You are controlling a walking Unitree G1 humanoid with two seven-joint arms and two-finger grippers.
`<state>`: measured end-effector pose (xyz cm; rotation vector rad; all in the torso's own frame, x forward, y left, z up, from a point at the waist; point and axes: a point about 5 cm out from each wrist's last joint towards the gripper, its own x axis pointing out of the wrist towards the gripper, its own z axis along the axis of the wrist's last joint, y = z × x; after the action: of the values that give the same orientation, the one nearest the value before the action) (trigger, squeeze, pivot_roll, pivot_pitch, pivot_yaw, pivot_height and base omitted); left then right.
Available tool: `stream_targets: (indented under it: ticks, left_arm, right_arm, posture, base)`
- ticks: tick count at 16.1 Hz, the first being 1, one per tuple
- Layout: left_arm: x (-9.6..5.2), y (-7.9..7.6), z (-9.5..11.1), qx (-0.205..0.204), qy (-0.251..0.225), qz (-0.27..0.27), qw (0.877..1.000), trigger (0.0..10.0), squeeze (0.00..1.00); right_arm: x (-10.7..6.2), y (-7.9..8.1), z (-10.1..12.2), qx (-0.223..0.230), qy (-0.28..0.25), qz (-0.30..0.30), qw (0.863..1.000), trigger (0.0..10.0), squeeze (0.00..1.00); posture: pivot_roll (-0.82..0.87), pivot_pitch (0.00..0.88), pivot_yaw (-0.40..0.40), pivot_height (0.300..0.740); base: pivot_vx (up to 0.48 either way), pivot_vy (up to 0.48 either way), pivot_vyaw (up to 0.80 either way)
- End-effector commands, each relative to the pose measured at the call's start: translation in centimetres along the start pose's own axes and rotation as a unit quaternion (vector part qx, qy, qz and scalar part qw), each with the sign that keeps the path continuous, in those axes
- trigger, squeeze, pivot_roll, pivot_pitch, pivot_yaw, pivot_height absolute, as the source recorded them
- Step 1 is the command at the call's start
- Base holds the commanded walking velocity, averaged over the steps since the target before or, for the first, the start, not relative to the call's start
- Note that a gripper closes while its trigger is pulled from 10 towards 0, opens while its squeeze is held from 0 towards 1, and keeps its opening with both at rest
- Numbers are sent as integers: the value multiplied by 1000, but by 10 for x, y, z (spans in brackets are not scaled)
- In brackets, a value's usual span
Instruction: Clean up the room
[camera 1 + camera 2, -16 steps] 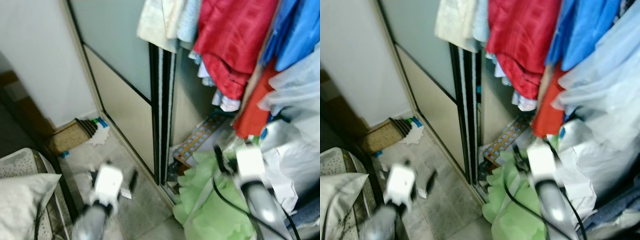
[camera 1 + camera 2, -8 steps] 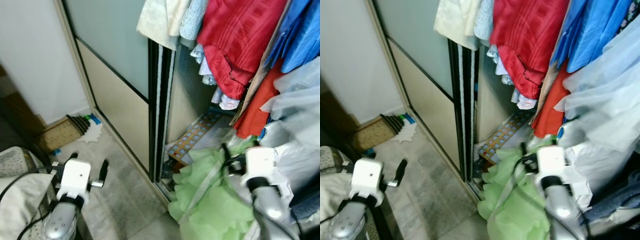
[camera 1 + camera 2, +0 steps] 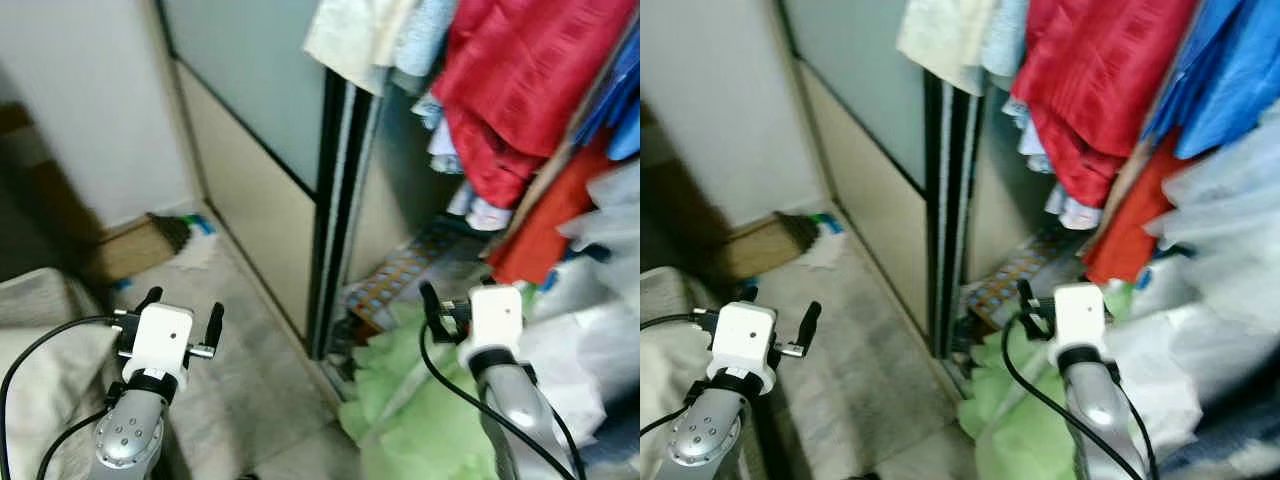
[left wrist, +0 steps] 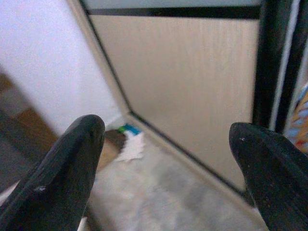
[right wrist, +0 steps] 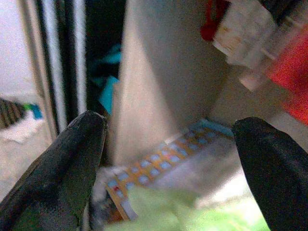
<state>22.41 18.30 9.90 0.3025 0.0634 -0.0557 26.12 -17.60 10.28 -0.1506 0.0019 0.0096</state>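
Observation:
A crumpled light green cloth (image 3: 400, 405) lies on the floor at the foot of an open wardrobe (image 3: 395, 215). My right gripper (image 3: 448, 302) hovers just above the cloth's upper edge, open and empty. Its wrist view looks past both fingers (image 5: 62, 163) at the green cloth (image 5: 192, 211) and a patterned sheet (image 5: 159, 163) on the wardrobe floor. My left gripper (image 3: 186, 302) is held up over the tiled floor (image 3: 240, 370) to the left, open with nothing in it, facing the sliding door (image 4: 192, 96).
Red (image 3: 525, 90), blue and pale clothes hang in the wardrobe. White plastic bags (image 3: 585, 335) pile up at the right. A bed edge (image 3: 40, 350) is at the lower left. A brown box (image 3: 130, 250) and a white rag (image 3: 197, 250) lie by the wall.
The camera has shifted and the picture has grown blurrier. My left arm has come up into fuller view. Both grippers stay open and empty, the right one still over the green cloth.

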Motion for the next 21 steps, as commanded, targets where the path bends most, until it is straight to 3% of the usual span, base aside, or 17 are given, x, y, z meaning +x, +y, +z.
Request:
stream_targets:
  ticks: [1, 4, 5, 7, 9, 11, 13, 16, 21]
  left_arm:
    - [3, -2, -2, 5, 0, -7, 1000, 10000, 0]
    - [12, 0, -2, 20, -4, 15, 1000, 10000, 0]
    - [16, 1, 1, 13, -7, 18, 1000, 10000, 0]
    - [20, 5, 3, -7, -11, 45, 999, 10000, 0]
    - [13, 1, 0, -19, -4, 57, 998, 10000, 0]
    - [3, -1, -8, -19, 15, 60, 998, 10000, 0]
    - [1, -3, -13, -23, 29, 65, 997, 10000, 0]
    - [13, -6, -10, -18, 21, 42, 999, 10000, 0]
    - [19, -5, -4, -17, 6, 38, 999, 10000, 0]
  right_arm:
    - [1, -1, -3, 8, 4, -18, 1000, 10000, 0]
    - [4, 1, -2, 16, -8, -32, 999, 10000, 0]
    - [6, 0, -2, 29, -8, -38, 999, 10000, 0]
    - [9, -1, 0, 13, -3, -36, 999, 10000, 0]
    - [10, -1, -1, -24, -1, -22, 999, 10000, 0]
    - [8, 4, 2, -24, -19, 32, 999, 10000, 0]
    - [12, -1, 0, -40, -12, 12, 999, 10000, 0]
    - [17, -9, 2, -4, -15, -18, 1000, 10000, 0]
    - [12, -4, 3, -5, -23, -5, 1000, 10000, 0]
  posture:
    - [38, 60, 1, 740]
    - [46, 25, 31, 740]
    - [39, 21, 34, 740]
    - [22, 34, 12, 740]
    - [27, 54, -35, 740]
    - [30, 59, -54, 740]
    - [34, 50, -58, 740]
    - [28, 51, -29, 740]
    - [19, 66, -28, 740]
  base:
    - [0, 0, 800]
    - [0, 0, 717]
    - [0, 0, 0]
    - [0, 0, 0]
    - [0, 0, 0]
    - [0, 0, 0]
    - [0, 0, 0]
    - [0, 0, 0]
    - [0, 0, 0]
